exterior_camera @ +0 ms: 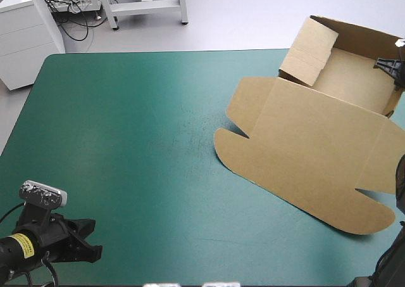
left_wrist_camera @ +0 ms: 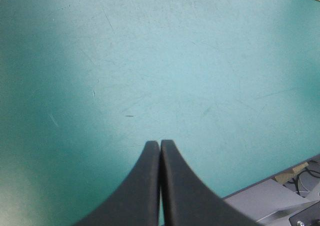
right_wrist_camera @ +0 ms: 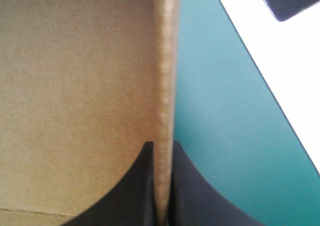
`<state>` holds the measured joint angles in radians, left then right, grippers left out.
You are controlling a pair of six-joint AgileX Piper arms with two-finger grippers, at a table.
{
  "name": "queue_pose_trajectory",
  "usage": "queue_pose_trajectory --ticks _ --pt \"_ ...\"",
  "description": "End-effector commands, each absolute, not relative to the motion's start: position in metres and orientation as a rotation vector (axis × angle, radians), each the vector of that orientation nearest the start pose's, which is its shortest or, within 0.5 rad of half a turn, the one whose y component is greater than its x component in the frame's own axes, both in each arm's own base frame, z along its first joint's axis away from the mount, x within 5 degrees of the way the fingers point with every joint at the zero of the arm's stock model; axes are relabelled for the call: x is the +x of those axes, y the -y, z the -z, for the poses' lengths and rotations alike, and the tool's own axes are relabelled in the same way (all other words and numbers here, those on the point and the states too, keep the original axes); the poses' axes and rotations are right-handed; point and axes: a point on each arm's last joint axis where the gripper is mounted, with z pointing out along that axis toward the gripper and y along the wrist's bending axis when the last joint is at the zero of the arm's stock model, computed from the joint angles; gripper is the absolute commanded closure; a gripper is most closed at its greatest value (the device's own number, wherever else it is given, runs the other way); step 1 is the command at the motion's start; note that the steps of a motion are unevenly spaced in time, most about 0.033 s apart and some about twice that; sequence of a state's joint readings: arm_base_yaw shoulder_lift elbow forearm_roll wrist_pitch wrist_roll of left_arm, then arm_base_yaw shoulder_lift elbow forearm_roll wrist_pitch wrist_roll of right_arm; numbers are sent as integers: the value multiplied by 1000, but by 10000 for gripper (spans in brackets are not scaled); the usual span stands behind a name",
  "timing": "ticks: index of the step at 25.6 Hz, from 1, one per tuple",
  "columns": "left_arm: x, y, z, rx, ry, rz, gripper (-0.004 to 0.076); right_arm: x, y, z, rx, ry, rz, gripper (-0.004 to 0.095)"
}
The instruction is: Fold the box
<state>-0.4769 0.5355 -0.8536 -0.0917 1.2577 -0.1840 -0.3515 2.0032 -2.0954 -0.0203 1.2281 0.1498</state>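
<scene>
1. Toward 2 o'clock on the table [exterior_camera: 126, 141] with its teal-green cover, we see the brown cardboard box [exterior_camera: 316, 147], a cut sheet of board standing as an open tray with its lid spread flat.
2. The tray part sits by the far right corner with its walls raised. The flat lid reaches from it toward 5 o'clock, and its rounded flaps lie on the cover.
3. Our right hand [exterior_camera: 395, 68], two broad black curved fingers, is at the tray's wall on the 3 o'clock side.
4. In the right wrist view we find its fingers [right_wrist_camera: 142, 191] grasping that upright wall of the box [right_wrist_camera: 75, 86]. Brown board lies to one side of the wall and the table [right_wrist_camera: 215, 111] to the other.
5. Our left hand [exterior_camera: 95, 239] sits at 7 o'clock, well apart from the box.
6. In its own wrist view the left hand [left_wrist_camera: 160, 142] is clenched on nothing, its black fingers meeting in one pointed arch over the bare table [left_wrist_camera: 150, 61].
</scene>
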Motion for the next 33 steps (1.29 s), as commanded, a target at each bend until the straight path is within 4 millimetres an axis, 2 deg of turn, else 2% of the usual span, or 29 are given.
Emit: queue_pose_trajectory --ticks 1,4,7,11,14,18,21,23,29,33 --pt "45 34 -355 371 -2464 432 756 395 167 -381 674 -2461 137 921" --pt "45 34 -355 371 -2464 432 756 391 178 -379 660 -2479 216 839" --pt "45 34 -355 371 -2464 432 756 390 181 -380 648 -2481 257 635" --pt "45 34 -355 371 -2464 432 756 390 181 -380 649 -2483 254 226" --pt "45 34 -355 371 -2464 432 756 389 181 -380 650 -2487 258 132" --pt "45 34 -355 371 -2464 432 756 388 179 -382 649 -2479 238 134" --pt "46 34 -355 370 -2463 422 756 385 175 -390 633 -2464 208 191" --pt "46 33 -355 369 -2462 412 756 382 172 -396 595 -2459 192 295" --pt "46 33 -355 382 -2459 408 756 373 160 -415 571 -2410 111 900" --pt "47 33 -355 388 -2440 394 756 374 138 -425 529 -2373 -67 916"
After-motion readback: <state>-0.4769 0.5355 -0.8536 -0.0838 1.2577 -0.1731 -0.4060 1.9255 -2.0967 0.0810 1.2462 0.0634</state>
